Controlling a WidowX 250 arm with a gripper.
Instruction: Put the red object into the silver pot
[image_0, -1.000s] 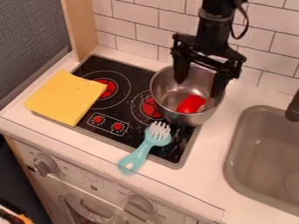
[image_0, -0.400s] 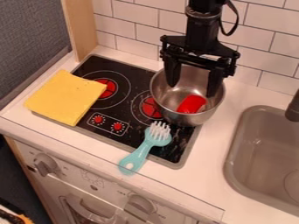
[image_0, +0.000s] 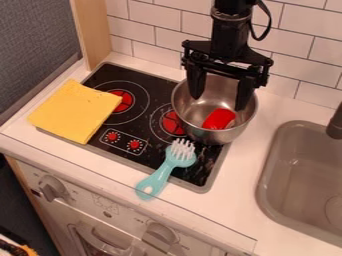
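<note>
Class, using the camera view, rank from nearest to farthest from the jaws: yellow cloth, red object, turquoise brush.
1. Red object, inside the silver pot
2. Turquoise brush, lower left of pot
3. Yellow cloth, at the picture's left

The top edge cuts off my arm (image_0: 230, 30), and my pincer (image_0: 218, 103) hides parts of the silver pot's (image_0: 214, 137) far rim and inner wall. I can't see the underside of the red object (image_0: 218, 119) or tell what it is. The pot covers part of the right burner (image_0: 172, 122); the yellow cloth (image_0: 73, 110) covers part of the left burner (image_0: 123, 104). The right edge crops the sink (image_0: 300, 160) and faucet (image_0: 336, 126), the bottom edge the oven front (image_0: 100, 212). Something cropped at the lower left corner (image_0: 15, 248) I can't identify.
</note>
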